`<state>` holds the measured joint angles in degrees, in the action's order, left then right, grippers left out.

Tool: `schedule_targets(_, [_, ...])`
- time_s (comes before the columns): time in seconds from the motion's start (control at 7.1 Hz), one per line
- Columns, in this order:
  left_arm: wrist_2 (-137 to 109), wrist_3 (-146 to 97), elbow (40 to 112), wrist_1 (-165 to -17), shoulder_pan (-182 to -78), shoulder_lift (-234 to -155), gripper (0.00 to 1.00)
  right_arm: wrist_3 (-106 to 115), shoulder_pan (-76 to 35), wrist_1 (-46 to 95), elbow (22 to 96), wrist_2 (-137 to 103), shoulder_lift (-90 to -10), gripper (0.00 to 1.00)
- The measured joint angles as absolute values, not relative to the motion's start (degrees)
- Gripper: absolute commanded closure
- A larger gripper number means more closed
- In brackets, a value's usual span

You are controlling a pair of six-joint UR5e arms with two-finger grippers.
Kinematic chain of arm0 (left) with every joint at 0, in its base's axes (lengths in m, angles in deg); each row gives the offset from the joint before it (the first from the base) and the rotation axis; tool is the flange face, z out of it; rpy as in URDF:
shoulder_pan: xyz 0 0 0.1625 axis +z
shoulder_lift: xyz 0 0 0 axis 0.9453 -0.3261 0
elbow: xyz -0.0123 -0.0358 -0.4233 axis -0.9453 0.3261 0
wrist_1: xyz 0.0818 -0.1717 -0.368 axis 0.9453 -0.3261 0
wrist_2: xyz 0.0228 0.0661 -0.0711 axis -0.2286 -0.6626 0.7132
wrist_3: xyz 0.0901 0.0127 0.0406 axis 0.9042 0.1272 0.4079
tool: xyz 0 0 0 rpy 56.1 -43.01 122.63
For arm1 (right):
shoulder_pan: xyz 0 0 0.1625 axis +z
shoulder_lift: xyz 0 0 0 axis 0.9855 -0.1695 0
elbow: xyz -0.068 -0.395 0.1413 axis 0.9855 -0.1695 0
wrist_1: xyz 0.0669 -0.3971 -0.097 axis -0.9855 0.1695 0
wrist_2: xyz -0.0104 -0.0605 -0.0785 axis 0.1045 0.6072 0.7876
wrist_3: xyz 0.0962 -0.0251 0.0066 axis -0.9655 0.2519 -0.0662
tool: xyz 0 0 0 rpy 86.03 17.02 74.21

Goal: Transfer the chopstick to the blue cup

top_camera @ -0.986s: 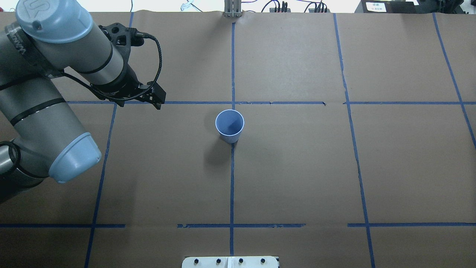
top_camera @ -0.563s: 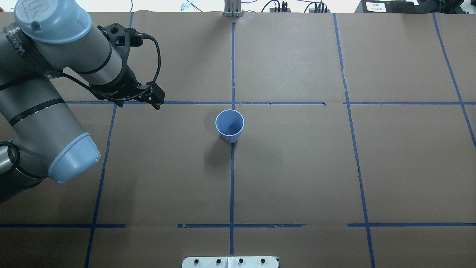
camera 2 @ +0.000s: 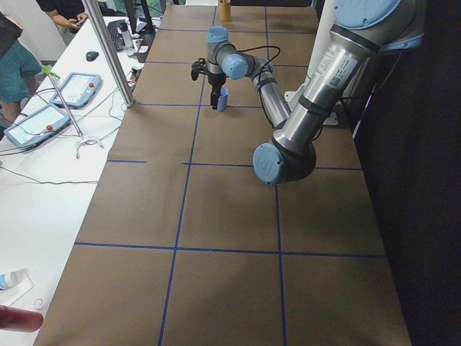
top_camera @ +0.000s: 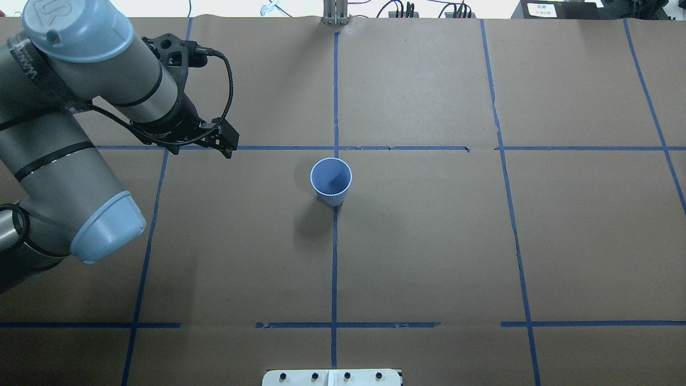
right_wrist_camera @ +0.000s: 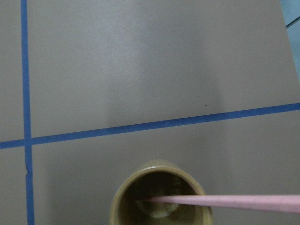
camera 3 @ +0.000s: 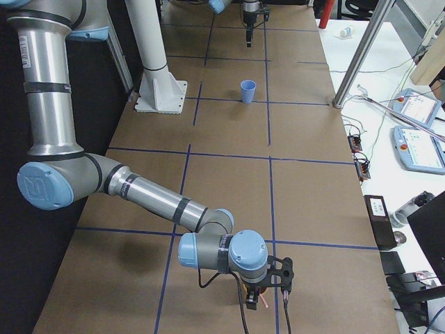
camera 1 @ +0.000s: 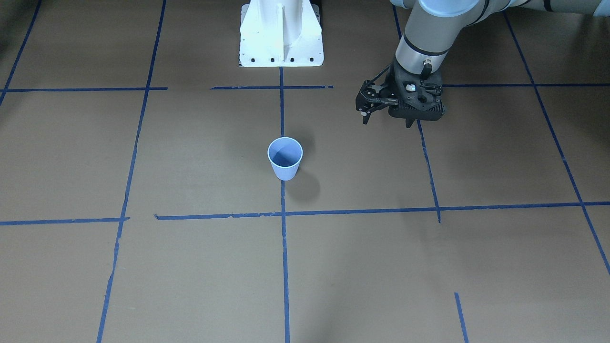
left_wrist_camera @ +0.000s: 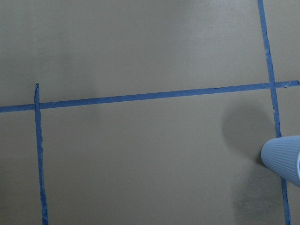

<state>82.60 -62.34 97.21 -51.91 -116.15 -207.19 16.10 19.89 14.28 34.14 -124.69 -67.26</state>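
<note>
The right claw [camera 3: 268,299] is seen up close from the table's end, and its jaws are open. Just beneath it the pink chopstick [right_wrist_camera: 234,202] is found near upright, its long axis running down into the tan cup [right_wrist_camera: 157,165], narrow tip inside. The blue cup [top_camera: 331,179] is set well apart from the tan cup.

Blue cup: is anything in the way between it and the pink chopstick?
No, nothing I can see. The pink chopstick sits in a tan cup far away; only bare tabletop lies between. The left claw hovers beside the blue cup.
</note>
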Motion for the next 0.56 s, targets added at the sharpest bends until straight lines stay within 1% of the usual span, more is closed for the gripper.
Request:
schedule_targets(0.28, [82.63,-62.35,97.21,-51.92,-116.1,-207.23,0.0,13.76,19.88,14.25,32.15,-122.71,-64.61,0.02])
schedule_targets(0.56, [82.63,-62.35,97.14,-52.08,-116.1,-207.23,0.0,13.17,19.88,13.6,29.75,-122.37,-63.16,0.09])
